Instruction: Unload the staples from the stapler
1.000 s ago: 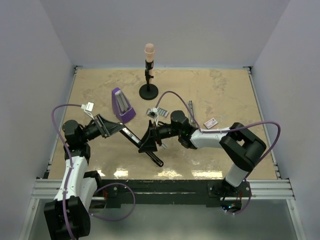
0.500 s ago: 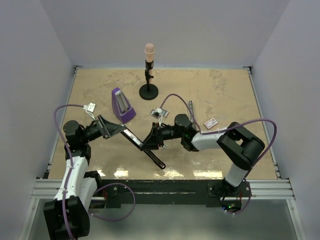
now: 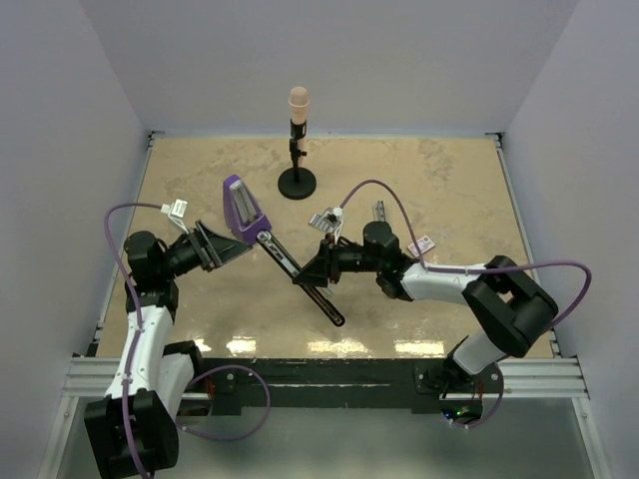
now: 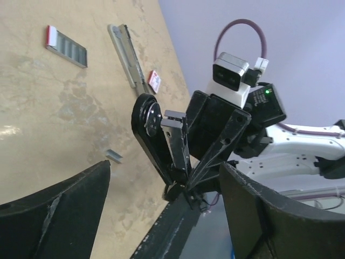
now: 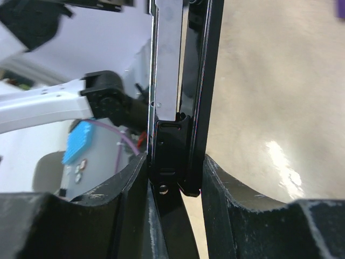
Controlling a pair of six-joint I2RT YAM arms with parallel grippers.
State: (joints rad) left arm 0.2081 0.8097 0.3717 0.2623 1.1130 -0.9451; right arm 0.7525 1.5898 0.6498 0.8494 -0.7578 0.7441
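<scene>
The black stapler (image 3: pixel 303 280) hangs slantwise over the table, and my right gripper (image 3: pixel 318 271) is shut on its middle. The right wrist view shows both pads pressed against the stapler (image 5: pixel 175 145), with the gripper (image 5: pixel 175 186) squeezing it from the sides. My left gripper (image 3: pixel 232 251) stands open just left of the stapler's upper end and touches nothing. In the left wrist view its jaws (image 4: pixel 164 216) gape wide, with the stapler (image 4: pixel 161 143) ahead between them, its top arm swung apart from the magazine. A ribbed silvery strip of staples (image 4: pixel 66 47) with a red end lies on the table beyond.
A purple wedge (image 3: pixel 243 210) stands close to the stapler's upper tip. A stand with a pink top (image 3: pixel 298 150) is at the back. A long grey rail (image 3: pixel 380 215) and a pink-and-white card (image 3: pixel 420 244) lie behind the right arm. A tiny silvery bit (image 4: pixel 114 156) lies nearer.
My right gripper closed on the stapler. My left gripper then opened and let it go. The right arm carried the stapler to the right, away from the left fingers.
</scene>
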